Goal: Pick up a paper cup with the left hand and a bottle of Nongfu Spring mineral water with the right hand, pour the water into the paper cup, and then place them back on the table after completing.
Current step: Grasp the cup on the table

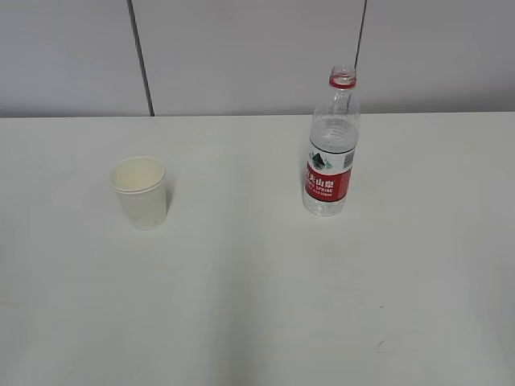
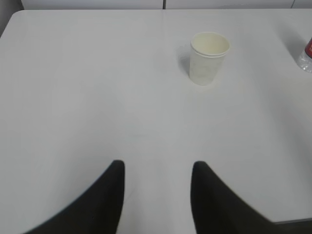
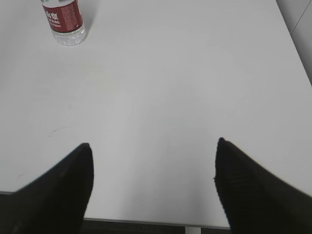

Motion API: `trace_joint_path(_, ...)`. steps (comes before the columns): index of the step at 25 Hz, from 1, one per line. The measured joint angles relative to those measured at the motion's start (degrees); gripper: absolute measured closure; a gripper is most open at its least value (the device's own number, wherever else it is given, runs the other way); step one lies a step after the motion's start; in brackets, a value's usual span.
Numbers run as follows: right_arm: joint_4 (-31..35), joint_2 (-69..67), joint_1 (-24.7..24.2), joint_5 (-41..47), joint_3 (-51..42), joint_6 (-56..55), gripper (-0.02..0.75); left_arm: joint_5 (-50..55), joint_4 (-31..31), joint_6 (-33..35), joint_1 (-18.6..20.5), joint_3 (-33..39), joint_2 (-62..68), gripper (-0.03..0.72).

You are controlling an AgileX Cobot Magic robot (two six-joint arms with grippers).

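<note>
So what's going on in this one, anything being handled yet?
Nothing is held yet. The paper cup and the uncapped water bottle both stand upright and apart on the white table. The left gripper and the right gripper hang near the table's front edge, jaws open and empty, each well short of its object.

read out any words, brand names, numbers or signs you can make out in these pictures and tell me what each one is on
Bottle, red label: large white Chinese characters, the brand name, too blurred to quote with certainty.
Same label: a line of small Latin letters below them, too small to read.
Same label in the right wrist view: cut off and blurred, unreadable.
Paper cup: no print visible.
Table: no text.
</note>
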State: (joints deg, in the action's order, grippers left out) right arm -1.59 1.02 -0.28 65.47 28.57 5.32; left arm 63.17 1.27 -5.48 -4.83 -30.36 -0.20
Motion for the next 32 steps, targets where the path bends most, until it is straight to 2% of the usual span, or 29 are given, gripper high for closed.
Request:
trace_joint_path(10,0.0,0.0,0.0,0.0,0.0,-3.0,0.164,0.0,0.0,0.0,0.0,0.0,0.0,0.398)
trace_joint_path(14,0.0,-1.1,0.0,-4.7,1.5,-3.2,0.164,0.0,0.0,0.0,0.0,0.0,0.0,0.398)
trace_joint_path(21,0.0,-17.6,0.0,-25.4,2.6,-3.5,0.164,0.0,0.0,0.0,0.0,0.0,0.0,0.398)
trace_joint_path(26,0.0,-30.9,0.0,-46.3,2.6,-3.6,0.164,-1.2,-0.1,0.0,0.0,-0.5,0.1,0.398)
trace_joint_path(30,0.0,-41.6,0.0,-61.1,2.6,-3.6,0.164,-11.1,-0.1,0.0,0.0,-2.0,3.0,0.398)
trace_joint_path(32,0.0,-45.7,0.0,-65.8,2.6,-3.6,0.164,-17.1,-0.4,0.0,0.0,-2.0,6.2,0.398)
